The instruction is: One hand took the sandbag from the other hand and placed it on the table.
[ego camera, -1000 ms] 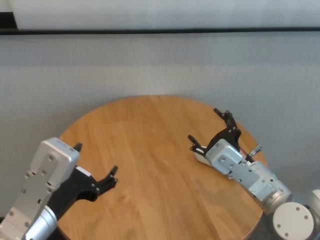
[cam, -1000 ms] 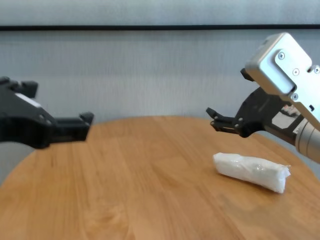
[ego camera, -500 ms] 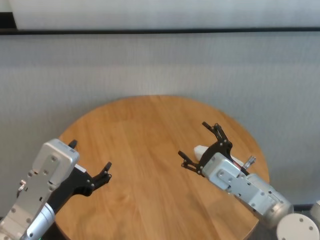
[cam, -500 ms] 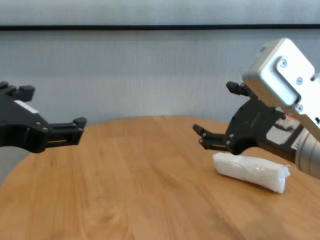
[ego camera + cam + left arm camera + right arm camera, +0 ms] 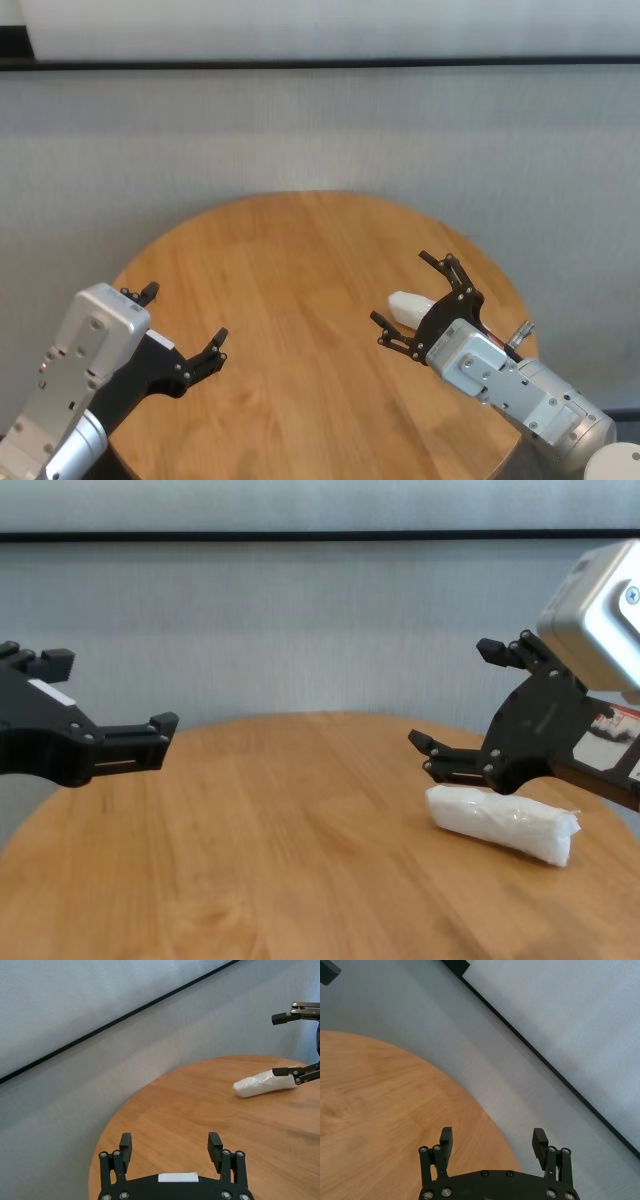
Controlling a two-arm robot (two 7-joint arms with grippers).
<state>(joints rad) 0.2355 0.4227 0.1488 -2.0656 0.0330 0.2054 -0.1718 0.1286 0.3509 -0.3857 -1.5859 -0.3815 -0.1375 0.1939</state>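
At about eight o'clock on the round wooden bench point(image 5: 300, 300), seen from the head camera, the left end effector point(image 5: 185, 328) hangs over the near-left rim with its two black fingers spread wide and nothing between them; the chest view shows it point(image 5: 110, 705) raised clear of the wood, its body level and pointing toward the middle of the bench. Its own wrist camera looks along the parted fingers point(image 5: 125, 1146) across bare planks to the far side, where the sandbag point(image 5: 263, 1084) lies flat. Moving to the right, the centre of the bench is plain light-brown grain. At about two o'clock the sandbag point(image 5: 410, 305), a white lumpy pouch in crinkly plastic, rests on the bench near the right rim; in the chest view it point(image 5: 502, 823) lies lengthwise with its twisted end toward the right edge. Over it, at the same two o'clock position, the right end effector point(image 5: 418, 302) is released, its linkage fingers splayed apart above the pouch; in the chest view the lower finger point(image 5: 452, 758) sits just above the sandbag's left end, and whether it touches the plastic cannot be told. The right wrist camera shows its open fingers point(image 5: 446, 1141) with only wood and grey wall between them.
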